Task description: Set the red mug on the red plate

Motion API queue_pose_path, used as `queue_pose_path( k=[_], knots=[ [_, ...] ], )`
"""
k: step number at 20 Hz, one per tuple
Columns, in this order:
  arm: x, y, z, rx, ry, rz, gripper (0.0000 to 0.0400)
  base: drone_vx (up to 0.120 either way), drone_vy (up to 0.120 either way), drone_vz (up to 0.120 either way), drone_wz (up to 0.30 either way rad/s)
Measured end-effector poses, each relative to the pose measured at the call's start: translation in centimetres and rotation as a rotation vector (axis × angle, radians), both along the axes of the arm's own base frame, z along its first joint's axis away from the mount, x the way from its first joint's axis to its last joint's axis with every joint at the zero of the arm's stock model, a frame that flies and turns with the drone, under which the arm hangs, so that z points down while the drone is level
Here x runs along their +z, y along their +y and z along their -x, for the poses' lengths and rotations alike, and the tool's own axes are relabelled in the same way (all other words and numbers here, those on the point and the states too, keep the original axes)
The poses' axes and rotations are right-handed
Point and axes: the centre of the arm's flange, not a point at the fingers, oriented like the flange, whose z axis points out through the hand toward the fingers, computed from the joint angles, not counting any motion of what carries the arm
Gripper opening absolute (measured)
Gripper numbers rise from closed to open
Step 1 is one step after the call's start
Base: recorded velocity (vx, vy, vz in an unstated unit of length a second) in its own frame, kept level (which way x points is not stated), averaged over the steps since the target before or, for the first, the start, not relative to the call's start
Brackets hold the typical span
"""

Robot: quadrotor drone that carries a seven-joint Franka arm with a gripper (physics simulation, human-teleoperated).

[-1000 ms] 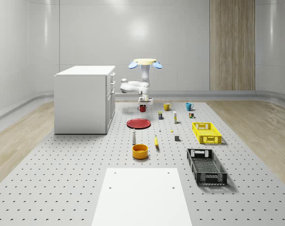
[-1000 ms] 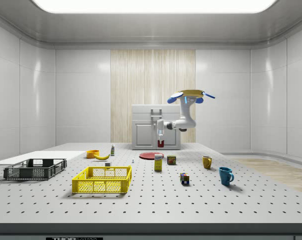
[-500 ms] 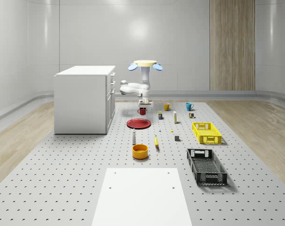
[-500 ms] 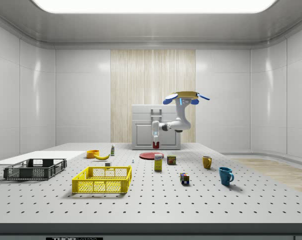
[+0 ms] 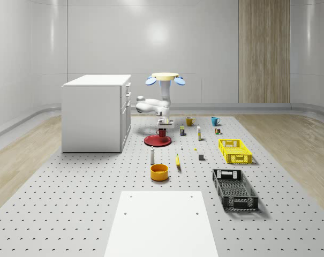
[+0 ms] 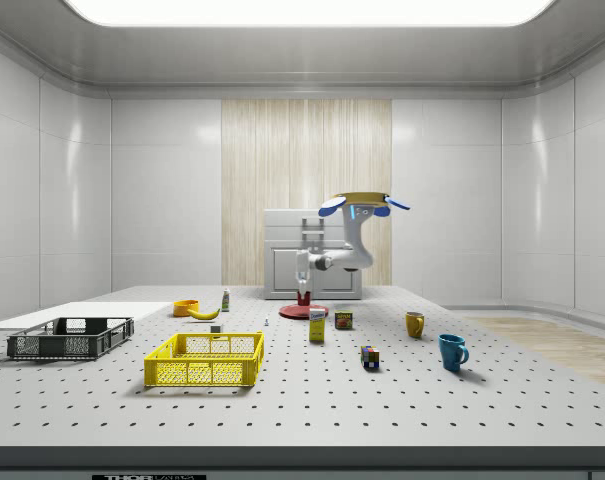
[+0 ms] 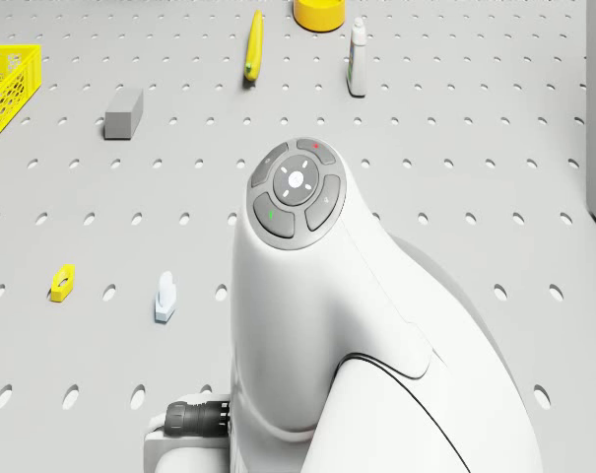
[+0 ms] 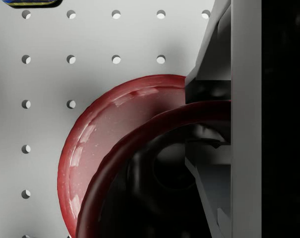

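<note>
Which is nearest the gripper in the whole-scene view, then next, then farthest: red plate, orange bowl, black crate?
Gripper holds the red mug.
1. Red plate: right under it.
2. Orange bowl: nearer the camera.
3. Black crate: toward the view's right, nearest the camera.

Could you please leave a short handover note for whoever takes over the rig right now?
Claw: shut on the red mug, carried upright.
Drone: hovering just behind the red plate, beside the white cabinet.
Mug: directly over the plate; the wrist view shows the plate beneath its rim. Contact cannot be told.
Done: mug picked and brought over.
Left: lower, release, back away.
</note>
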Motion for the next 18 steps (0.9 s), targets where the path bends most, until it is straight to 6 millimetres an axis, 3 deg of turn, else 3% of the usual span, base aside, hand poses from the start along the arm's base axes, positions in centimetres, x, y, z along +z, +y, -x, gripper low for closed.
queue_pose_path(
  k=[10, 18],
  knots=[
    [0.1, 3.6, 0.0, 0.000, 0.000, 0.000, 0.0100, 0.000, 0.000, 0.000, 0.000],
    [2.4, 5.0, 0.0, 0.000, 0.000, 0.000, 0.0100, 0.000, 0.000, 0.000, 0.000]
  ],
)
